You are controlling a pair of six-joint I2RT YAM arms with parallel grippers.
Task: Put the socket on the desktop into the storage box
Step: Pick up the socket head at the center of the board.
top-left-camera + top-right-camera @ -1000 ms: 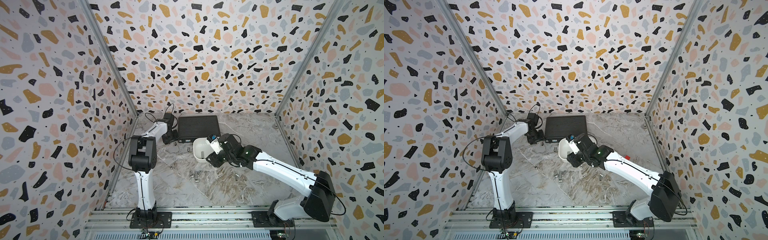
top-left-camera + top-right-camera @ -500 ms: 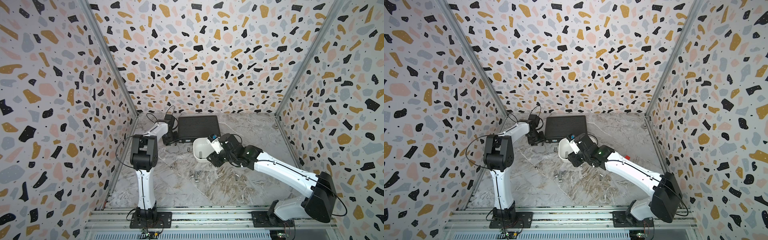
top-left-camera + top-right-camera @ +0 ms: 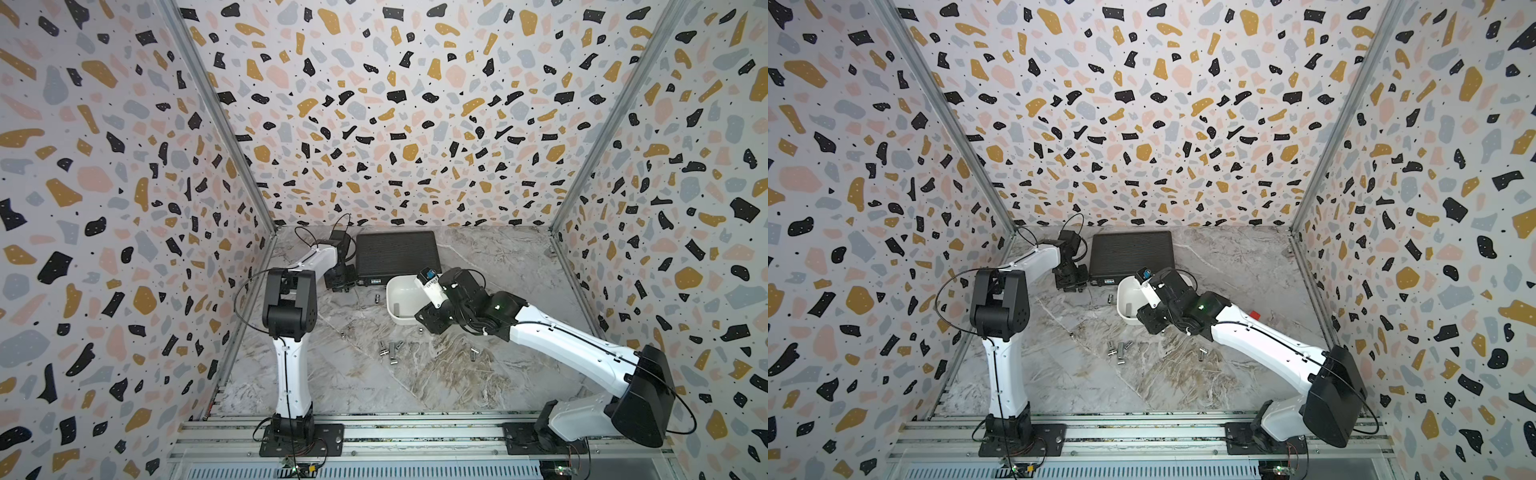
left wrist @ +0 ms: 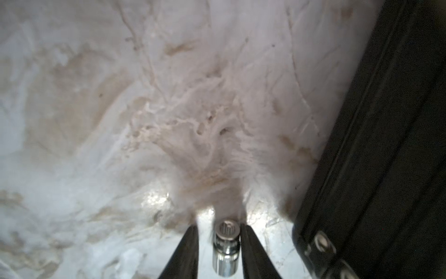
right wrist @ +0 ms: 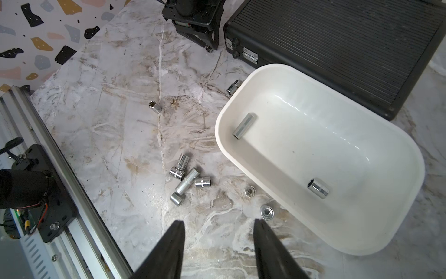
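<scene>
1. My L gripper (image 4: 218, 227) is low on the desktop (image 4: 96, 120), jaws astride a socket (image 4: 226, 246). One finger touches it and there's a gap at the other, so prob. not clamped; the view is blurry.
2. The black case (image 4: 386, 145) sits just beside it, crowding that side.
3. My R gripper (image 5: 218, 224) is spread and empty, near the storage box (image 5: 313, 145).
4. Only the R wrist cam shows the whole inside of the box: a long socket (image 5: 244, 126) and a short socket (image 5: 318, 188).
5. A socket cluster (image 5: 187, 180) and two nuts (image 5: 266, 212) lie loose by the box.
6. In both top views my R arm (image 3: 465, 303) covers part of the box.

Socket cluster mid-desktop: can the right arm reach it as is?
Likely yes: the right gripper hangs open and empty, with only bare desktop between it and the socket cluster.
</scene>
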